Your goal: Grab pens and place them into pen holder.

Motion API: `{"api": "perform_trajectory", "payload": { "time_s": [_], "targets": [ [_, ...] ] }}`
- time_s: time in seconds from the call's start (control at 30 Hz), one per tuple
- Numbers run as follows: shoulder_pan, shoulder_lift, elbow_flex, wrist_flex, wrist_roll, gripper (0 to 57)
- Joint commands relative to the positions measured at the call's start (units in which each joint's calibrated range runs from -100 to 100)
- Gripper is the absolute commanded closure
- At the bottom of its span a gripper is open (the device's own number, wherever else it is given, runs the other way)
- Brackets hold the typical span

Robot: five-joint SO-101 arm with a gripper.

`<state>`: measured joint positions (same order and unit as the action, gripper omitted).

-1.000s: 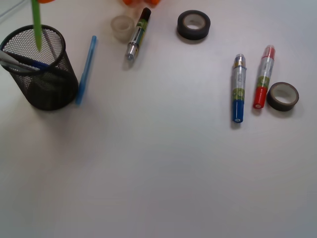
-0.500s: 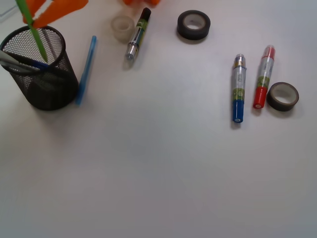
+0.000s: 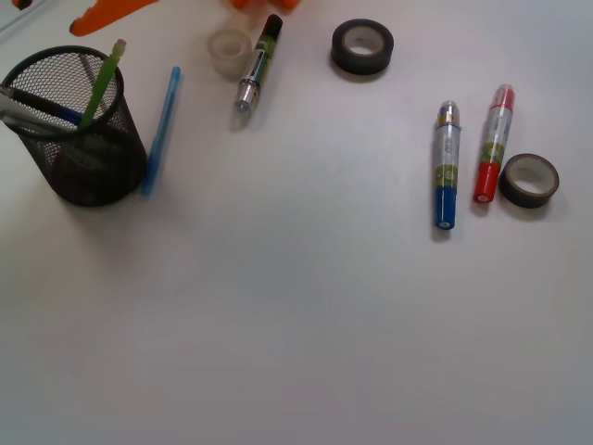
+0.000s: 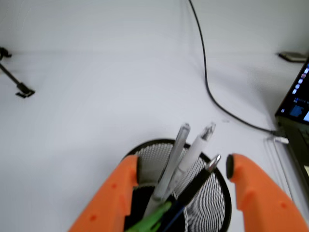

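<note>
Lime pen [image 3: 100, 85] leans upright, apparently.

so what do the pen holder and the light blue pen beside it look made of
The pen holder looks like black metal wire mesh, matte: you can see through its fine grid to the pens inside. The light blue pen looks like translucent plastic, smooth and slightly glossy, though the material is only a guess.

4 pens [image 4: 186, 159] crowd holder [image 3: 93, 167]; blue pen [image 3: 161, 130] lies touching its right side.

Open hand [image 4: 183, 176] over pen holder [image 4: 207, 203]
</note>
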<state>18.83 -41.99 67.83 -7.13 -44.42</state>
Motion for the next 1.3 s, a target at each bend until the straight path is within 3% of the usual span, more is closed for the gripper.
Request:
{"api": "perform_trajectory", "payload": {
  "time_s": [0.0, 0.37, 1.27],
  "targets": [
    [1.69, -13.22, -3.89, 29.87, 0.15, 36.7],
    [4.31, -22.57, -2.35, 63.47, 1.86, 36.7],
    [1.99, 14.83, -3.70, 46.50, 4.54, 36.8]
  ]
}}
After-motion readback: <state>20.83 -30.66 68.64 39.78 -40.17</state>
